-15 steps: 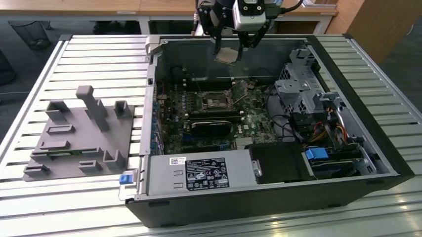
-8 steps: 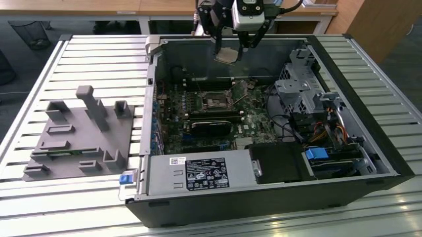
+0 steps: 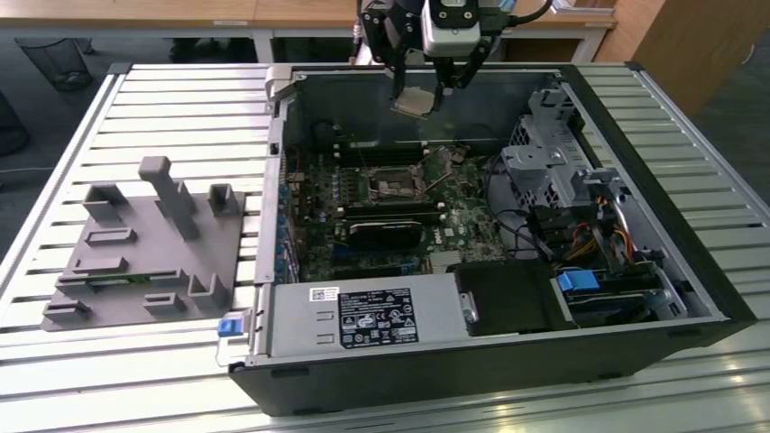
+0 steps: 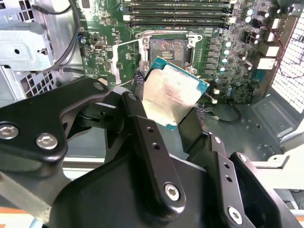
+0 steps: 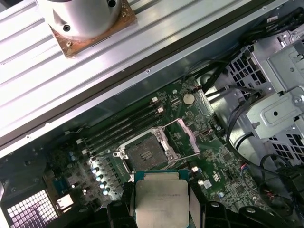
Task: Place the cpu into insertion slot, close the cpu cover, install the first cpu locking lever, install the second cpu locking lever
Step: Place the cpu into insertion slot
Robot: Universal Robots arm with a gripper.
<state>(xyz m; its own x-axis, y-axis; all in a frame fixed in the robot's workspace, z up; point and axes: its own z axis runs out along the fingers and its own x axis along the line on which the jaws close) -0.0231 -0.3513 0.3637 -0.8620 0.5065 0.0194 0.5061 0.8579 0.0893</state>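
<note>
My gripper hangs above the far side of the open computer case and is shut on the cpu, a flat square chip with a pale metal top. In the second wrist view the cpu sits tilted between the black fingers, held by two opposite edges. The insertion slot lies bare on the green board, well below the chip. The cpu cover, a thin metal frame, stands swung open beside the slot.
Long black memory slots run beside the socket. A black card, a power supply and a metal drive cage with cables fill the case. A grey fixture block lies on the slatted table at the exterior view's left.
</note>
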